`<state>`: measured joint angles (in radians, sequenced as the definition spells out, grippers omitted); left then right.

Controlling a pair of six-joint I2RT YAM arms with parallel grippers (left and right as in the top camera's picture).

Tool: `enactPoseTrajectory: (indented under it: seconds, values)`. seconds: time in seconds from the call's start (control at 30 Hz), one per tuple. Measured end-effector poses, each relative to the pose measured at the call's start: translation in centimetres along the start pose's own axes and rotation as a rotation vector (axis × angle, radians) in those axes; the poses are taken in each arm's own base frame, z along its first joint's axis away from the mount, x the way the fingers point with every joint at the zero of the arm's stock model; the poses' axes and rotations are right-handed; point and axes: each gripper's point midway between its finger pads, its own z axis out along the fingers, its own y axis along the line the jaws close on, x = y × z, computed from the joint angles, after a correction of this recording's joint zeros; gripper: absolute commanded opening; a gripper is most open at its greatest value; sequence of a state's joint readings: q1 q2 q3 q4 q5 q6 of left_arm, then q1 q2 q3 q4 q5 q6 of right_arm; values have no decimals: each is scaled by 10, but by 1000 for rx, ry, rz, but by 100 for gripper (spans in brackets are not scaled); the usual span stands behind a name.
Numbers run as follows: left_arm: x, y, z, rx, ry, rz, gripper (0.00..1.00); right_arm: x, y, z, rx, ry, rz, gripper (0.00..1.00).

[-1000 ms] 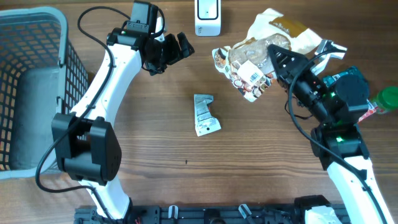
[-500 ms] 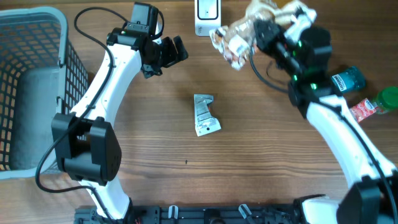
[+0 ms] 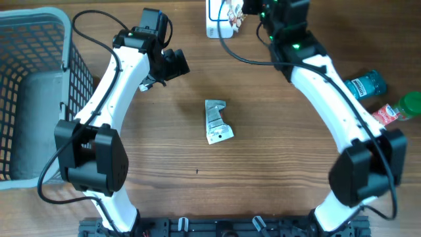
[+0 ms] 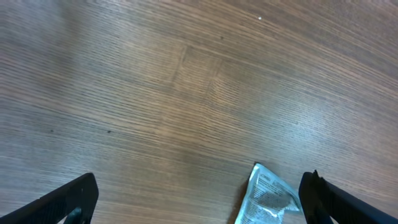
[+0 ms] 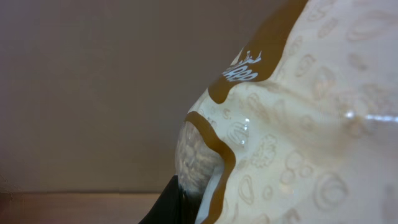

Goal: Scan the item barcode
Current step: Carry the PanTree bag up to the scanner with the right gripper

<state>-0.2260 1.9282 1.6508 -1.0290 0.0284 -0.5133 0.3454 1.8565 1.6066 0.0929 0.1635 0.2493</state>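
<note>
The item is a cream snack bag with brown trim [image 5: 298, 124] that fills the right half of the right wrist view. My right gripper [image 3: 250, 8] is shut on it at the table's far edge. The bag's printed end [image 3: 233, 12] hangs right beside the white scanner [image 3: 214, 18]. One dark fingertip [image 5: 174, 208] shows under the bag. My left gripper [image 3: 172, 64] is open with nothing between its fingers [image 4: 62, 202], hovering over bare wood left of centre. A crumpled silver packet [image 3: 217, 122] lies mid-table; in the left wrist view it [image 4: 267, 199] sits by the right finger.
A grey wire basket [image 3: 39, 26] stands at the far left. At the right edge lie a teal bottle [image 3: 367, 84], a green-capped bottle [image 3: 409, 104] and a red packet [image 3: 388, 115]. The right arm arches from the front right to the back.
The right arm has swung the bag from the right middle of the table up and left to the scanner. The left gripper has drifted slightly left, still open.
</note>
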Motion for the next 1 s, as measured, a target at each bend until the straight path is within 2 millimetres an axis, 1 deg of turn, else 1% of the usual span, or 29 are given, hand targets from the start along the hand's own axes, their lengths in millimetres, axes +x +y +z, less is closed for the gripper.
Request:
enactPoseTrajectory:
  seconds: [0.13, 0.23, 0.3, 0.4, 0.53, 0.63, 0.73, 0.9, 0.93, 1.0]
  values:
    - [-1, 1, 0, -8, -5, 0, 100, -7, -12, 15, 102, -65, -162, 5]
    - [-1, 1, 0, -8, -5, 0, 100, -9, -15, 20, 155, -96, -280, 5]
    - [-1, 1, 0, -8, -5, 0, 100, -8, -11, 22, 169, -108, -352, 5]
    - [-1, 1, 0, -8, -5, 0, 100, -5, 5, 26, 171, -137, -478, 5]
    - [-1, 2, 0, -11, -7, 0, 100, 1, 22, 32, 166, -176, -595, 5]
    - [-1, 2, 0, -13, -8, 0, 100, 12, 27, 42, 178, -195, -700, 5]
    - [-2, 2, 0, -14, -9, 0, 100, 25, 24, 53, 209, -210, -813, 5]
    - [-1, 2, 0, -14, -9, 0, 100, 56, 19, 70, 229, -181, -984, 5]
    - [-1, 2, 0, -14, -9, 0, 100, 60, 19, 71, 225, -175, -1013, 5]
    - [-2, 2, 0, -14, -9, 0, 100, 61, 22, 72, 212, -177, -1049, 5]
